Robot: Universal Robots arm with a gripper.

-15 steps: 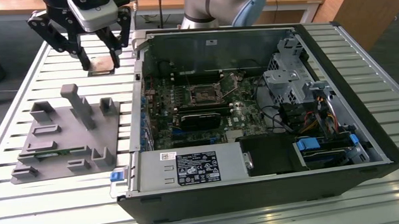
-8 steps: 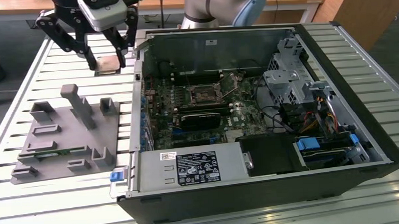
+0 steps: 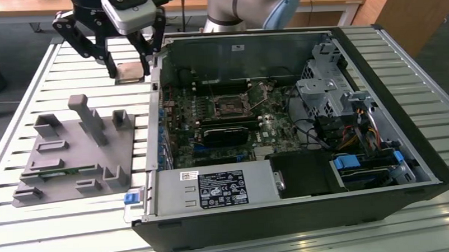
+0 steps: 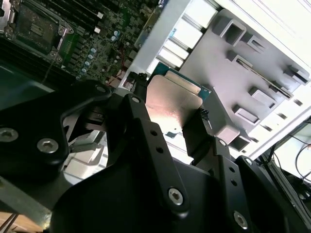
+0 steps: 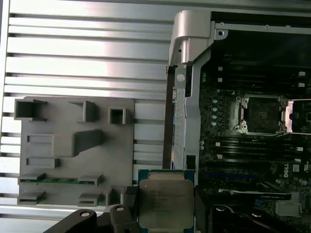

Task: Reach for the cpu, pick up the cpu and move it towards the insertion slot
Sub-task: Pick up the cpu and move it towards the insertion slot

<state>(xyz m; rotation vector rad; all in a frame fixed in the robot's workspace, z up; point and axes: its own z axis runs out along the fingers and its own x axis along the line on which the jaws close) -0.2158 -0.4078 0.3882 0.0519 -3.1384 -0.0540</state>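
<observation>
The cpu is a flat square chip with a silvery top. It hangs above the slatted table, just outside the far corner of the open computer case on the exterior view's left. My gripper is shut on it, one black finger on each side. In both wrist views the cpu sits clamped between the fingers. The insertion slot is a square black socket with a metal frame on the motherboard inside the case, apart from the chip.
A grey plastic tray with upright posts lies on the table beside the case, with a green memory stick in it. The case's metal wall stands between chip and motherboard. A drive cage and cables fill the case's other side.
</observation>
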